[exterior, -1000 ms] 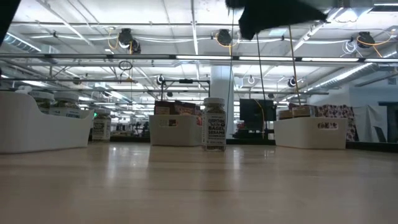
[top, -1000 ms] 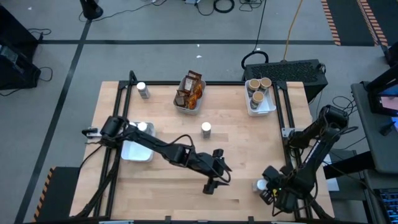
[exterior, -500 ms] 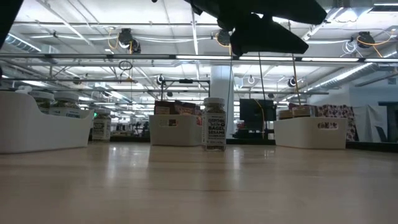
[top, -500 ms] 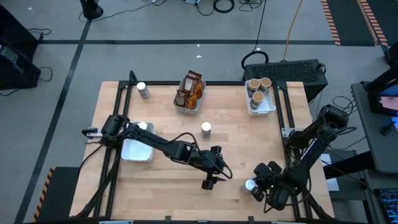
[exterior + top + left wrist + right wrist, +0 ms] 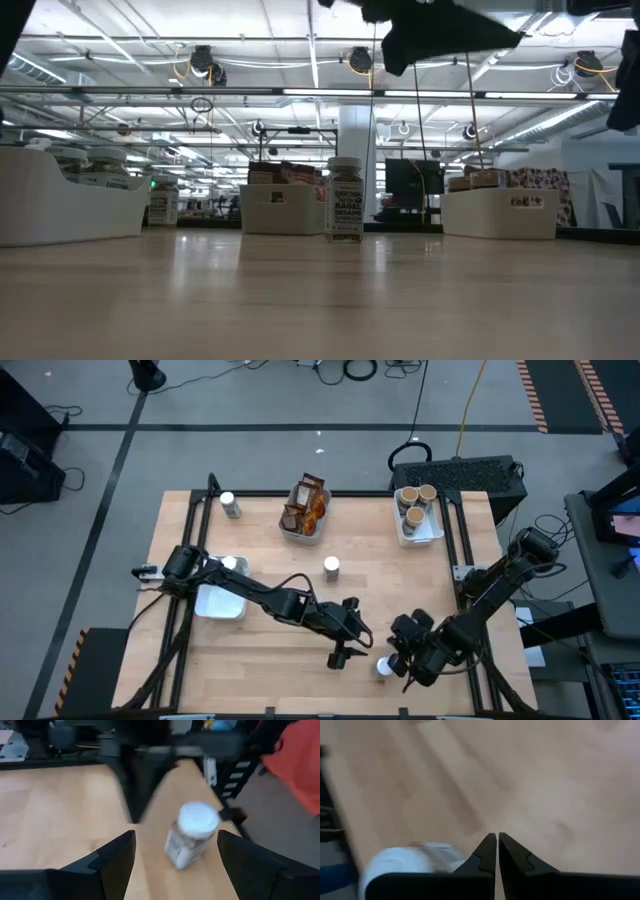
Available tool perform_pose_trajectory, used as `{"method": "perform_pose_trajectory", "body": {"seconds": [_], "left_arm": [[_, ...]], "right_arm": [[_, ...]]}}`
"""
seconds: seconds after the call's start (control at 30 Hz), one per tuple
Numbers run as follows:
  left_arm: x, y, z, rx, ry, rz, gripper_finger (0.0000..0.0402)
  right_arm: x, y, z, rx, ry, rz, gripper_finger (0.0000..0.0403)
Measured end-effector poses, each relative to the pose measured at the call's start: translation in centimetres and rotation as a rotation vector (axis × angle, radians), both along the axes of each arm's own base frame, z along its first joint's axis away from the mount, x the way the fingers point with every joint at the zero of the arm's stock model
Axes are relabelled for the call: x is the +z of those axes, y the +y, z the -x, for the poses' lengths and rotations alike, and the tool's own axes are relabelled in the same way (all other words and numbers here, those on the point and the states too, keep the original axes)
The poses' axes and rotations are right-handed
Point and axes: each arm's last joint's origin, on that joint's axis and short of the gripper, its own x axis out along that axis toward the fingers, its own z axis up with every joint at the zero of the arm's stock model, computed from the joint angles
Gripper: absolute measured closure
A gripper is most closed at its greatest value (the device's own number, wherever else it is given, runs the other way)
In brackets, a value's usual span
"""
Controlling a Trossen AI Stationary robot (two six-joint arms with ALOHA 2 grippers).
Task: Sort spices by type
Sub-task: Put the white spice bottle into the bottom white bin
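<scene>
On the pale wooden table [image 5: 260,540], a white-capped small glass spice jar [image 5: 384,667] is seen near the front edge, tilted, touching the right gripper [image 5: 400,660]; this gripper's fingers are pressed together with nothing between them, the jar lying beside them. The left gripper [image 5: 352,642] is held just beside the jar on its inner side, fingers spread and empty. Behind the jar, near the table's middle, a second white-capped jar [image 5: 331,567] stands upright. Farther back, a white rectangular tray of dark-brown and orange flat packets [image 5: 305,506] and a white tray of round tan-topped tubs [image 5: 415,504] are placed. A third jar [image 5: 229,505] stands at the far left corner. Another white tray [image 5: 220,603] is partly covered by the left arm, so its contents are hard to make out.
</scene>
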Motion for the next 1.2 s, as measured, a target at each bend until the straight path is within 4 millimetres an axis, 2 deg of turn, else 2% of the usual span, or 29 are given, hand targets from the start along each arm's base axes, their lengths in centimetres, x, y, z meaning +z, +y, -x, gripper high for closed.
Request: {"method": "perform_pose_trajectory", "body": {"seconds": [0.2, 0.4, 0.5, 0.73, 0.93, 1.2], "left_arm": [[0.3, -2.2, 0.3, 0.055, -0.018, 0.135, 0.0118], [0.7, -4.9, 1.3, 0.233, -0.073, 0.107, 0.0118], [1.0, -6.1, 0.5, 0.266, -0.092, 0.12, 0.0118], [-1.5, -8.3, -2.3, 0.272, -0.001, 0.052, 0.0118], [-2.7, -9.9, -2.6, 0.371, -0.042, -0.006, 0.0118], [-4.8, -11.2, -3.0, 0.437, -0.128, 0.01, 0.0118]], "right_arm": [[2.3, -0.8, 0.7, -0.092, 0.108, 0.065, 0.0403], [4.7, -0.7, 1.1, -0.106, 0.129, 0.077, 0.0403], [5.4, -0.6, 1.0, -0.102, 0.125, 0.073, 0.0403], [6.7, -0.2, 0.7, -0.08, 0.103, 0.042, 0.0403], [7.0, 0.3, 1.1, -0.065, 0.107, 0.024, 0.0403], [7.0, 0.9, 1.8, -0.065, 0.103, 0.005, 0.0403]]}}
